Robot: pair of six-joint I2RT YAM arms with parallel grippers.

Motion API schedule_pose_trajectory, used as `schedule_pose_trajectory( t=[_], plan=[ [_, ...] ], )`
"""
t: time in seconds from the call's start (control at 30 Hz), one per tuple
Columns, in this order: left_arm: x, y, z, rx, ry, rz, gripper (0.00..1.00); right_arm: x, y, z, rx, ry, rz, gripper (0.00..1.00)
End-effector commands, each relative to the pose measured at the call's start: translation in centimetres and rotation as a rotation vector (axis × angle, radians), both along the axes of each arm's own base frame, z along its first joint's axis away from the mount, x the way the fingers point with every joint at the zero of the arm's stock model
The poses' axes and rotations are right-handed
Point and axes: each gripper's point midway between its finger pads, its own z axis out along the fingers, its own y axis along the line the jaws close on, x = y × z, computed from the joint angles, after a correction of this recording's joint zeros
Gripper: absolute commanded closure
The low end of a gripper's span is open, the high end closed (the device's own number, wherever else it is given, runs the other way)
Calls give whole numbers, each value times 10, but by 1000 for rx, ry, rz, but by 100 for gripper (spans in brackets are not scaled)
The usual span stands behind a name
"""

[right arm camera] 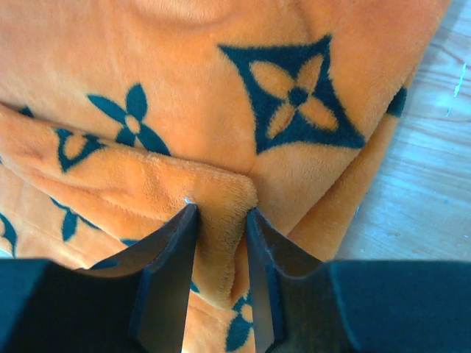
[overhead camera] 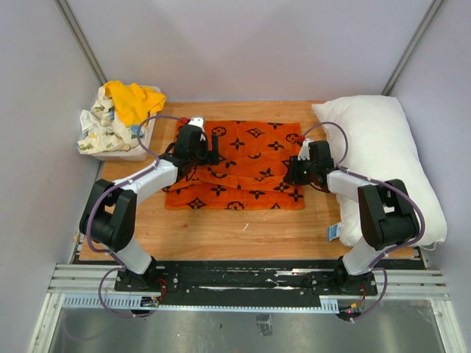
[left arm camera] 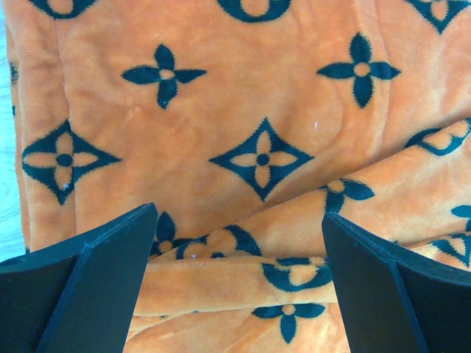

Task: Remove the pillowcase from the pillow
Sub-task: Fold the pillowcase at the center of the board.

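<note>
The pillowcase (overhead camera: 235, 165) is lying spread out at the middle of the wooden table (overhead camera: 221, 235), fully off the pillow (overhead camera: 383, 162). Its far half is lying fairly flat. Its near half is bunching into long folds running left to right.

The pillow is resting at the right side of the table, near the pillowcase's right edge and not touching it. Its outer side is overhanging the table edge. A small blue tag (overhead camera: 333, 233) is showing at its near left edge.

The left gripper (left arm camera: 239, 217) is standing over the left part of the pillowcase with its jaws spread wide and nothing held between them. A raised fold is passing beneath the gap. The fingertips (left arm camera: 118, 250) are not touching the fabric.

The right gripper (right arm camera: 221, 212) is working at the right edge of the pillowcase. Its jaws are drawn nearly together and are pinching a folded corner of the orange fabric. Bare wood is showing just beside that corner.

A white bin (overhead camera: 118, 151) is sitting at the far left corner, holding a yellow cloth (overhead camera: 132, 99) and a white floral-print cloth (overhead camera: 96, 125).
</note>
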Motion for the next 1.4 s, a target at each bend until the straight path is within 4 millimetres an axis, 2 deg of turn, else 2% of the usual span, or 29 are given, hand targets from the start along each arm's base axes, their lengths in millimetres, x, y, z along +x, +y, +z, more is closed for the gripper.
schedule_pose_trajectory(
  t=[0.0,0.13,0.27,0.4,0.57,0.67,0.73,0.83,0.87,0.97,1.07,1.17,1.23,1.3,1.37],
  plan=[
    [3,-2,16,-16,-51,-12,1,-6,-4,9,12,-15,-18,77],
    [3,-1,15,-12,-51,-10,1,-9,-2,18,31,-26,-12,98],
    [1,1,16,-5,-52,-6,1,-10,-8,37,12,-60,-27,99],
    [1,2,18,-2,-59,-4,1,-10,-26,68,-33,-125,-76,99],
    [0,3,14,1,-49,-2,1,-21,-46,91,-88,-173,-144,99],
    [0,3,13,5,-45,-2,1,-35,-60,85,-133,-156,-183,99],
    [-2,4,13,6,-45,1,1,-48,-66,73,-150,-127,-192,98],
    [-4,5,12,-2,-41,12,1,-66,-71,56,-153,-86,-211,89],
    [-6,6,11,-6,-36,17,1,-71,-73,50,-157,-74,-227,79],
    [-11,10,8,-21,-40,47,1,-75,-86,42,-176,-72,-323,41],
    [-14,19,8,-22,-45,102,1,-62,-83,58,-122,-129,-378,24],
    [-17,30,8,-11,-51,158,1,-45,-62,89,-100,-232,-366,15],
    [-23,36,5,2,-46,185,1,-36,-42,99,-163,-260,-324,12],
    [-28,45,-3,33,-29,219,1,-30,-23,96,-229,-230,-276,11],
    [-33,56,-14,89,-8,267,1,-23,-6,82,-281,-177,-243,11]
  ],
)
